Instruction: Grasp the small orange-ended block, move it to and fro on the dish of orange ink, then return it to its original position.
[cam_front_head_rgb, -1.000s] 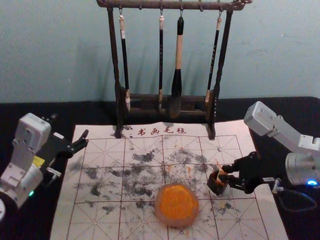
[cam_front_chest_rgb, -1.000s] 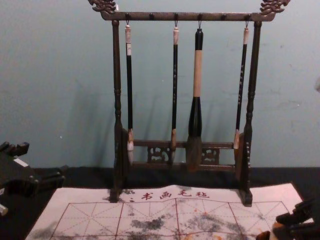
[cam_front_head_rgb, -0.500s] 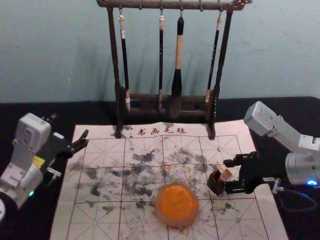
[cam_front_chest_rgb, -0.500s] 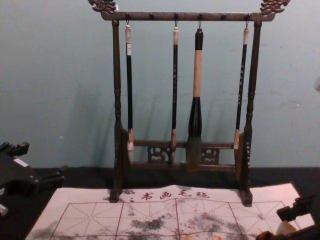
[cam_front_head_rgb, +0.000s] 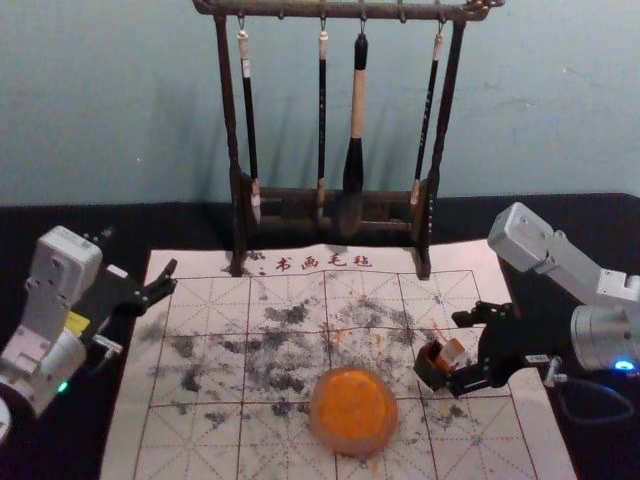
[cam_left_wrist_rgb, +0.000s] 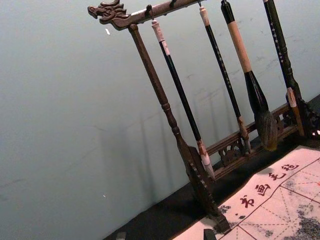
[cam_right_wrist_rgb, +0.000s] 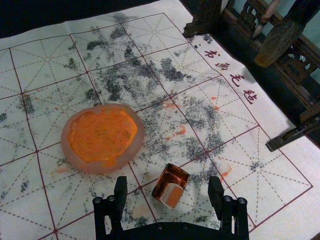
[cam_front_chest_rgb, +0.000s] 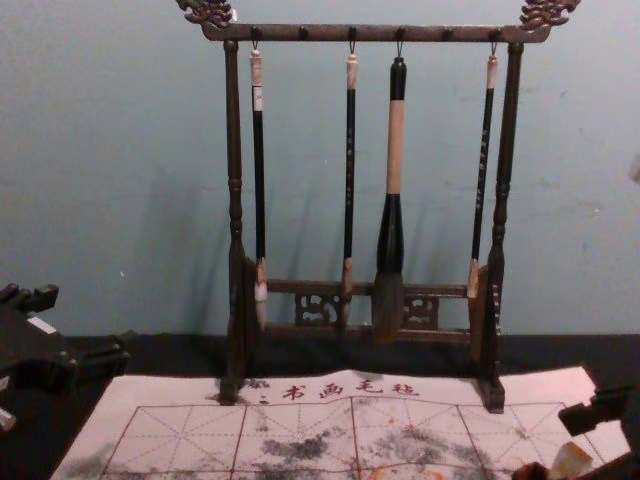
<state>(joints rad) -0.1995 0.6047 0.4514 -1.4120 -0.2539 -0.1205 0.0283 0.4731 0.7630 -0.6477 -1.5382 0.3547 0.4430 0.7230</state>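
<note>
**Block (cam_front_head_rgb: 453, 350) leans toward right gripper (cam_front_head_rgb: 458, 350)**

The right gripper is wide open and empty, lower right in the head view. The block pokes from its box (cam_front_head_rgb: 432, 371), between the tips; closing should grab it. Left gripper (cam_front_head_rgb: 172, 277): far left, open too.

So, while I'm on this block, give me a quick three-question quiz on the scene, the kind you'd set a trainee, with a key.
1. True or false: the right gripper is open, not shut on the small block.
2. How many brushes hang from the rack?
A) three
B) four
C) six
3. Fill in the missing word: of the right gripper and the left gripper, the one nearer the ink dish is the ____ gripper.

Key: 1 true; 2 B; 3 right
</note>
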